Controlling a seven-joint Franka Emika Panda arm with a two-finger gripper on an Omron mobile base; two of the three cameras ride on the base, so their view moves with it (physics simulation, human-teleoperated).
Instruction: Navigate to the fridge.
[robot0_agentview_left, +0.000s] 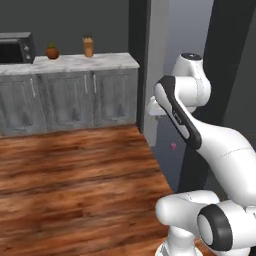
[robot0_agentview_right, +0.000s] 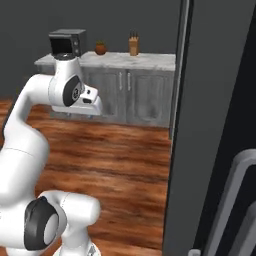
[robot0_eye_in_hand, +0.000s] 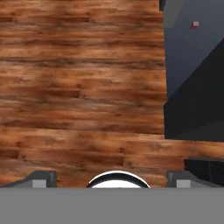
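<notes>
the fridge (robot0_agentview_right: 220, 150) stands close on the right of the arm, its dark side panel (robot0_agentview_right: 200, 125) tall in the right base view and two grey handles (robot0_agentview_right: 240, 200) curving at the lower right corner. in the hand view its dark body (robot0_eye_in_hand: 192, 87) lies along the right edge over the wooden floor (robot0_eye_in_hand: 78, 87). the claw (robot0_eye_in_hand: 111, 177) points down at the floor, its tips spread wide apart and holding nothing. beyond the fridge, a marble table (robot0_agentview_left: 70, 62) on grey cabinets (robot0_agentview_left: 65, 100) carries a microwave (robot0_agentview_left: 16, 47), a small potted plant (robot0_agentview_left: 52, 51) and a knife block (robot0_agentview_left: 88, 46). no writing can be read.
</notes>
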